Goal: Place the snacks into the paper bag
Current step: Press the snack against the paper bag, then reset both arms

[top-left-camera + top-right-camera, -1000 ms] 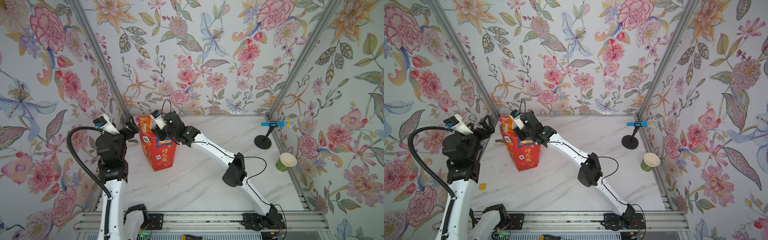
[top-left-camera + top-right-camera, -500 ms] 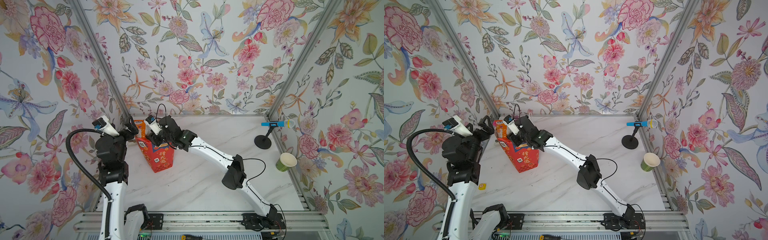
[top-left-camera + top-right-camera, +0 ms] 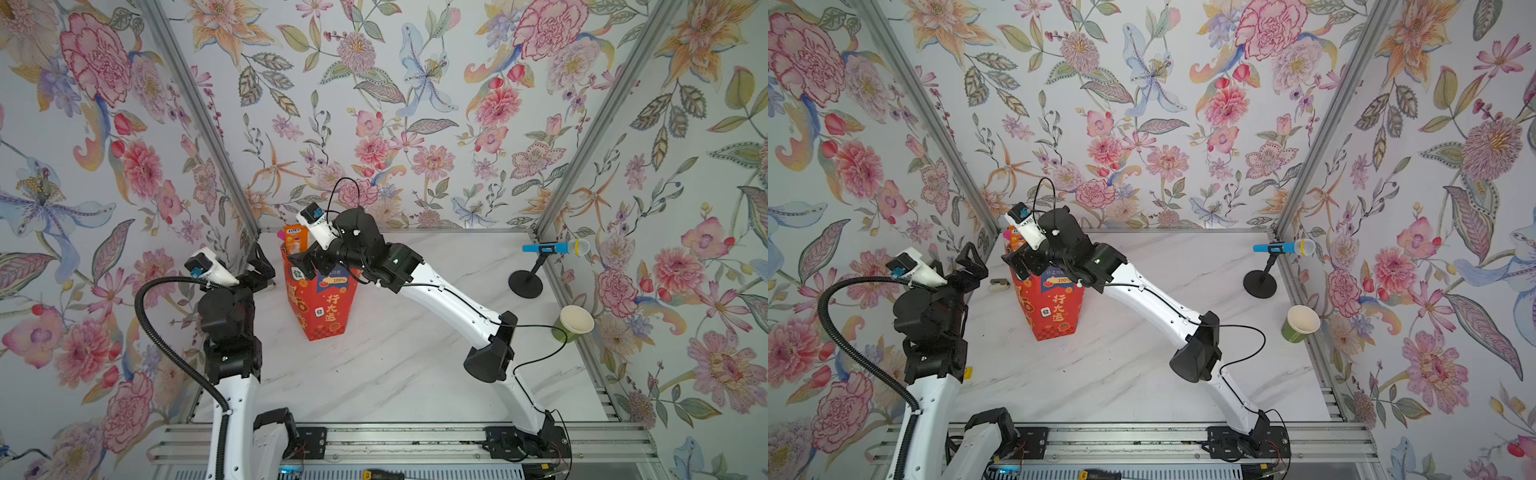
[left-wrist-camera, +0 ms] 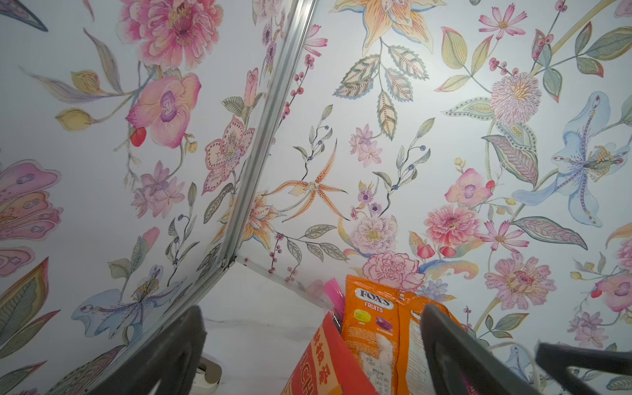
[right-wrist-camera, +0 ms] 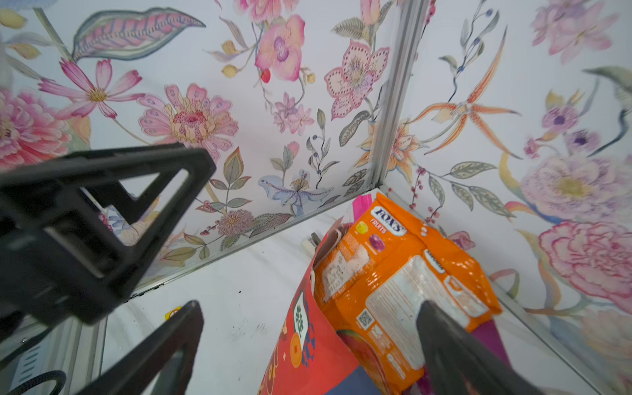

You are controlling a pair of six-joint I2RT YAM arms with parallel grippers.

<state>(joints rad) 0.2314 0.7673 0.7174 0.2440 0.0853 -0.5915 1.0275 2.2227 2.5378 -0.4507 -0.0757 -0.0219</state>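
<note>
Drop-off: right gripper [image 3: 305, 264] gapes empty over the red paper gift bag [image 3: 328, 307], glossy orange plastic candy packet [image 5: 393, 273] poking out; left gripper [image 3: 257, 270] wide. Next, probably, withdraw the right arm.

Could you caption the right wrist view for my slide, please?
Open right gripper by orange FOX'S packet standing in the red paper bag.

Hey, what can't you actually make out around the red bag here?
- Contents: in both top views the right arm covers the paper bag at its mouth; packets inside can't be counted.
- Orange packet: in the right wrist view a right finger and the bag wall hide its lower part.
- Small object near the left wall: too small in a top view to identify.
</note>
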